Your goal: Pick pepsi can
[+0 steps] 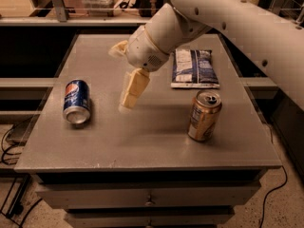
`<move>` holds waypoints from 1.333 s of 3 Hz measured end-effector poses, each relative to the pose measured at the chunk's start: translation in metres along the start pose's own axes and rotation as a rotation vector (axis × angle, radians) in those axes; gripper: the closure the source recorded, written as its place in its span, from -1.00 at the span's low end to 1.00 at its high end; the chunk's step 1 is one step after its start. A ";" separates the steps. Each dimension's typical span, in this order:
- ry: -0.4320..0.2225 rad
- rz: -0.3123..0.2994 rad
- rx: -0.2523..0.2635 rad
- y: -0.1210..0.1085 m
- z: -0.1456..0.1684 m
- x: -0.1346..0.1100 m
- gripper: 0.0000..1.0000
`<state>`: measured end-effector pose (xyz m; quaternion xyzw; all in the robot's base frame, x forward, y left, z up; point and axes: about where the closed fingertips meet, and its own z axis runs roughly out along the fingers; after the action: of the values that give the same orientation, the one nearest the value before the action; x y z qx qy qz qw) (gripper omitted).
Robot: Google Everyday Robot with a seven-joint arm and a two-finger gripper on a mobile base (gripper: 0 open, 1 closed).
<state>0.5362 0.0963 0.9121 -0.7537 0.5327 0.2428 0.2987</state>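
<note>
The pepsi can [77, 100], blue with a round red-white-blue logo, lies on its side at the left of the grey table [152, 141], silver end toward the front. My gripper [119, 78] hangs over the middle of the table, to the right of the can and apart from it. Its cream fingers [133, 87] are spread and hold nothing. The white arm reaches in from the upper right.
A gold can [204, 115] stands upright at the front right. A flat blue-white chip bag [194, 68] lies behind it at the back right. The table has drawers below its front edge. Cables lie on the floor at the left.
</note>
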 end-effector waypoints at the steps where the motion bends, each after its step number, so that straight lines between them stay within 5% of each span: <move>1: -0.049 0.012 -0.023 -0.002 0.019 -0.009 -1.00; 4: -0.218 0.015 -0.121 -0.017 0.088 -0.044 -1.00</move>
<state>0.5347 0.1920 0.8835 -0.7353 0.4872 0.3572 0.3070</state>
